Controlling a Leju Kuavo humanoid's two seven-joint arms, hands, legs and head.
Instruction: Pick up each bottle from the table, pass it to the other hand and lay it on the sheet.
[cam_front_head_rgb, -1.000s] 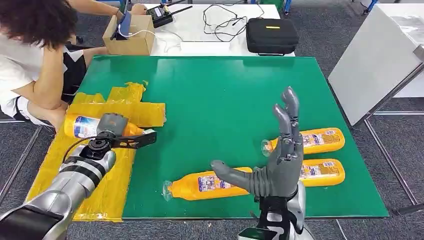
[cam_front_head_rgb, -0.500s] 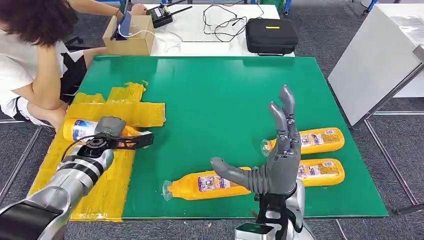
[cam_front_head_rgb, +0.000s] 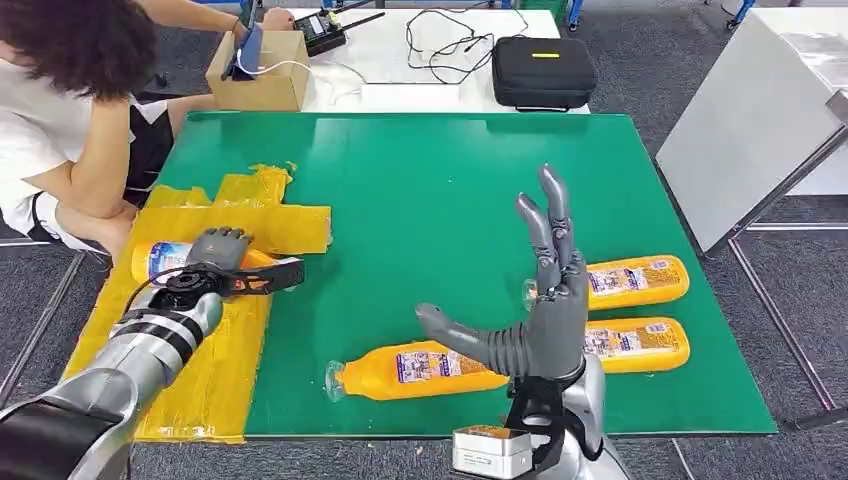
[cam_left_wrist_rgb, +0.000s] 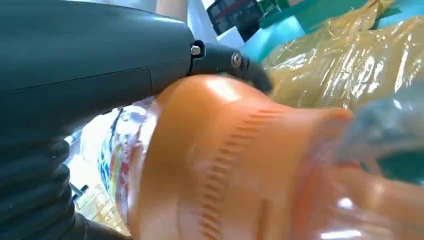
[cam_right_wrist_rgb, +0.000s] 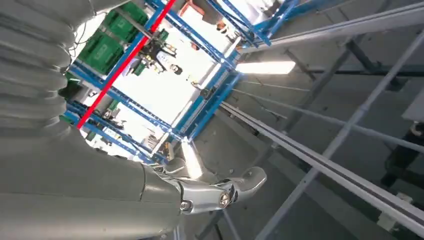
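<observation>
My left hand (cam_front_head_rgb: 214, 258) holds an orange bottle (cam_front_head_rgb: 162, 259) with a white and blue label, low over the yellow sheet (cam_front_head_rgb: 215, 370) at the table's left edge. In the left wrist view the bottle (cam_left_wrist_rgb: 240, 165) sits right against my left hand (cam_left_wrist_rgb: 90, 75), the thumb lying along it. My right hand (cam_front_head_rgb: 540, 320) is raised over the near middle of the green table (cam_front_head_rgb: 440, 190), open, fingers up and thumb out to the left. Three orange bottles lie on the table: one (cam_front_head_rgb: 415, 368) near the front, two (cam_front_head_rgb: 635, 280) (cam_front_head_rgb: 640, 343) at the right, partly behind the right hand.
A person (cam_front_head_rgb: 70, 120) sits at the table's left side, arm close to the sheet. Beyond the far edge stand a cardboard box (cam_front_head_rgb: 258, 75) and a black case (cam_front_head_rgb: 543, 70). A white table (cam_front_head_rgb: 750, 120) stands to the right.
The right hand has shifted a little to the left with fingers still spread. The left hand with its bottle has sunk slightly toward the sheet.
</observation>
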